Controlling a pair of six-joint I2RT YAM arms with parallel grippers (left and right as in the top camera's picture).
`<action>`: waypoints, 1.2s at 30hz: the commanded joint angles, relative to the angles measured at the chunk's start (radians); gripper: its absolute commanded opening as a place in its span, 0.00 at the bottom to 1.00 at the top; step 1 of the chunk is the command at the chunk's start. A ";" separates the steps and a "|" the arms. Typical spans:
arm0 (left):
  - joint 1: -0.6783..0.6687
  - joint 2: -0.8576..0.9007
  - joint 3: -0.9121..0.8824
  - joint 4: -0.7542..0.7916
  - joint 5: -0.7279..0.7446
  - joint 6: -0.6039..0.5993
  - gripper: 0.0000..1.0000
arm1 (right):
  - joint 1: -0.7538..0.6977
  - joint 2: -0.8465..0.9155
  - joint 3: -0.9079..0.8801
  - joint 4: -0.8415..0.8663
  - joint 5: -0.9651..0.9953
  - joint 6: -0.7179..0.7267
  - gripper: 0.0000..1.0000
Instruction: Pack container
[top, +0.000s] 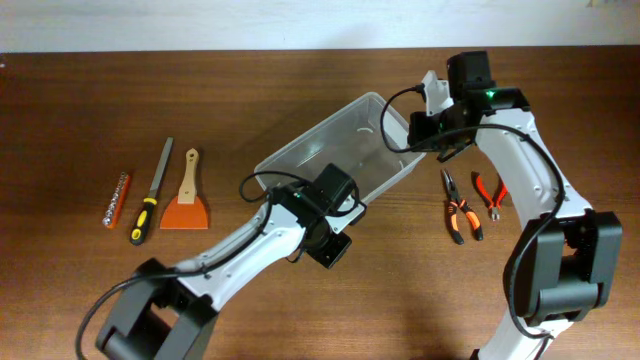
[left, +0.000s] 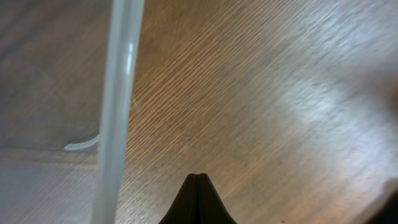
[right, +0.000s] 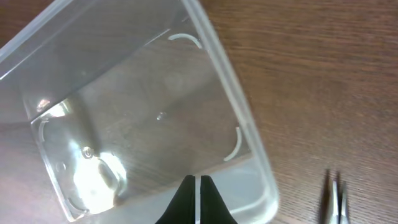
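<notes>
Container mid table, skewed, empty. Likely light, thin clear plastic: slick, flexes if pinched hard. Best hold: stiff rim, long side. Left fingers together beside near rim; right fingers together over far-right end.

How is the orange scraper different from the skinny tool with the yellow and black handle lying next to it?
The scraper has a wide orange blade and pale wooden handle; the file has a thin grey bar and yellow-and-black handle. The file is longer than the scraper. The scraper's handle points to the table's far edge, the file's to its near edge. Both lie flat, left of the container.
</notes>
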 joint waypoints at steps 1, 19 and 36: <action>-0.002 0.012 -0.006 0.013 -0.023 0.004 0.02 | 0.034 0.040 -0.011 0.002 -0.013 0.012 0.04; 0.080 0.012 -0.006 0.019 -0.197 -0.011 0.02 | 0.066 0.113 -0.012 -0.101 0.010 -0.055 0.04; 0.245 0.012 -0.006 0.063 -0.197 -0.011 0.02 | 0.124 -0.011 -0.011 -0.138 0.006 -0.098 0.04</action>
